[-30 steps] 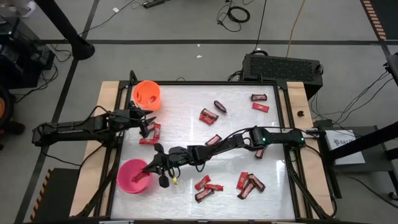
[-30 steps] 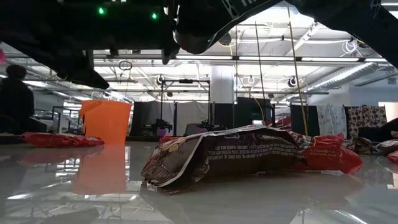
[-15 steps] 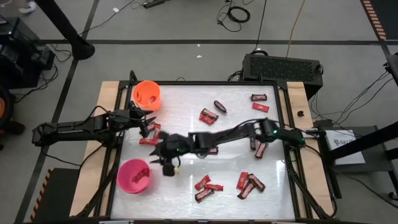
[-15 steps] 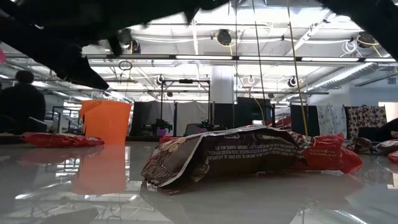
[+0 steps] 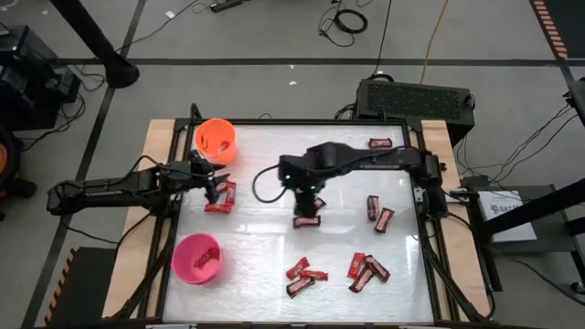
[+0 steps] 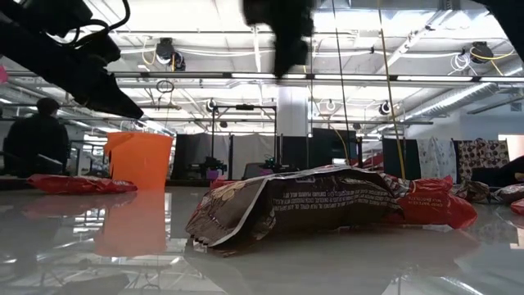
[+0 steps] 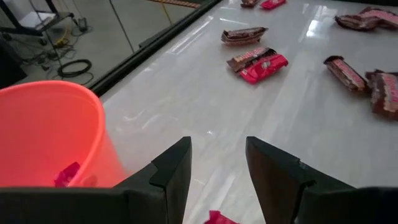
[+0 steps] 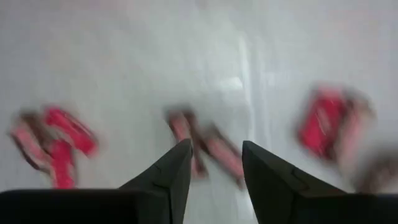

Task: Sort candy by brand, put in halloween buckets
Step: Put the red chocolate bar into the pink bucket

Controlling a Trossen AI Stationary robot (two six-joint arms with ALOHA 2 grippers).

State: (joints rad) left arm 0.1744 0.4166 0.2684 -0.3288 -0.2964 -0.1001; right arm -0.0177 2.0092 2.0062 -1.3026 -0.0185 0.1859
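Red and brown candy bars [image 5: 306, 220] lie spread on the white worktop [image 5: 274, 247]. The orange bucket [image 5: 216, 140] and pink bucket [image 5: 197, 258] stand near its left edge. The right end effector [image 5: 304, 203] hangs open over the middle. The left end effector [image 5: 216, 188] waits open beside the orange bucket.

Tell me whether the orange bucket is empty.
Not empty. The left wrist view shows a red candy lying at the bottom of the orange bucket, and the high view shows red marks inside it too.
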